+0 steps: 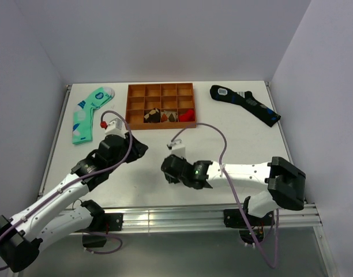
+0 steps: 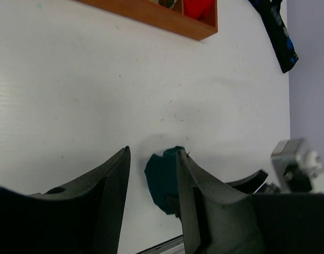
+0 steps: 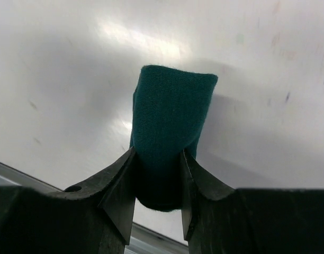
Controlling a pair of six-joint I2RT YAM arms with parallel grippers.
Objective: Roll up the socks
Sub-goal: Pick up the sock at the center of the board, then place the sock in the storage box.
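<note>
Teal-green knit sock roll (image 3: 170,127) sits near the front edge of the white table (image 3: 56,79), clamped in my right claw (image 3: 158,153). My left claw (image 2: 152,152) gapes beside it, empty. Risk: I only pinch one end; loosen or tug and the free end probably unrolls.

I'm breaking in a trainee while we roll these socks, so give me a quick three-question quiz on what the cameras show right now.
1. True or false: the right gripper is closed on the dark teal sock.
2. In the top view, where does the black sock with blue patches lie? A) left of the orange compartment tray B) right of it C) inside it
3. Fill in: the patterned sock left of the tray is ____-green.
Key: 1 true; 2 B; 3 mint.
</note>
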